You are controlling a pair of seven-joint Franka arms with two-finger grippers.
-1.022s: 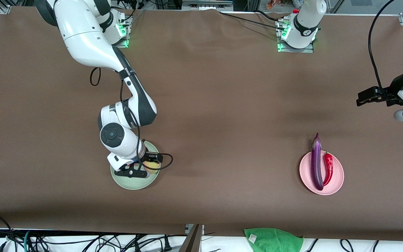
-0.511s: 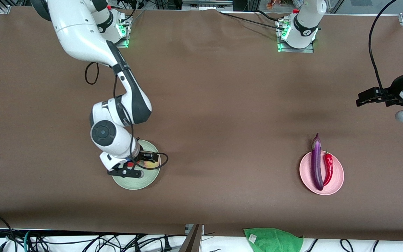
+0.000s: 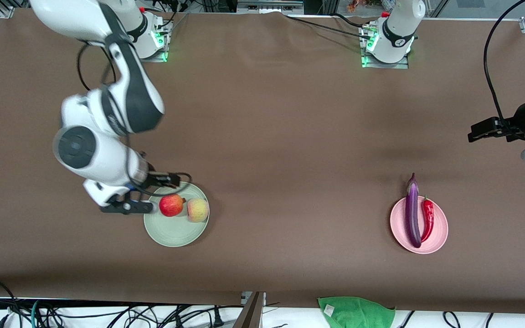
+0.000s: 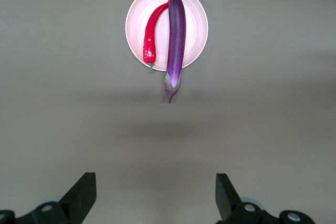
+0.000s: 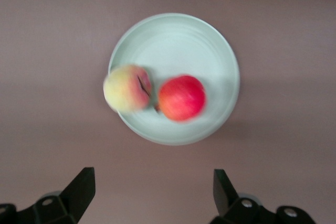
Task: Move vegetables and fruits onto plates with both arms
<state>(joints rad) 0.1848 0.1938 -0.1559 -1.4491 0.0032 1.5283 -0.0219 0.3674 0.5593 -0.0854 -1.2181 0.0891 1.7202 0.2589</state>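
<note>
The red apple point(image 3: 171, 205) and the yellowish-pink peach point(image 3: 198, 210) lie side by side on the mint green plate point(image 3: 173, 230). My right gripper point(image 3: 144, 193) is open and empty, raised over the table at that plate's edge toward the right arm's end. The right wrist view shows the plate point(image 5: 178, 40), apple point(image 5: 181, 98), peach point(image 5: 127, 88) and the open gripper point(image 5: 153, 179). The purple eggplant point(image 3: 412, 214) and red chili point(image 3: 427, 218) lie on the pink plate point(image 3: 438, 228). My left gripper point(image 3: 476, 132) waits open, high above the table. The left wrist view shows its gripper point(image 4: 156, 182), the eggplant point(image 4: 176, 35), chili point(image 4: 151, 35) and pink plate point(image 4: 194, 30).
A green cloth point(image 3: 356, 312) lies at the table's near edge. The arm bases point(image 3: 388, 41) stand along the table's edge farthest from the camera. Brown table surface point(image 3: 290, 159) lies between the two plates.
My right gripper has risen and drawn off the mint plate toward the right arm's end, uncovering the apple and peach. The left arm has shifted only slightly.
</note>
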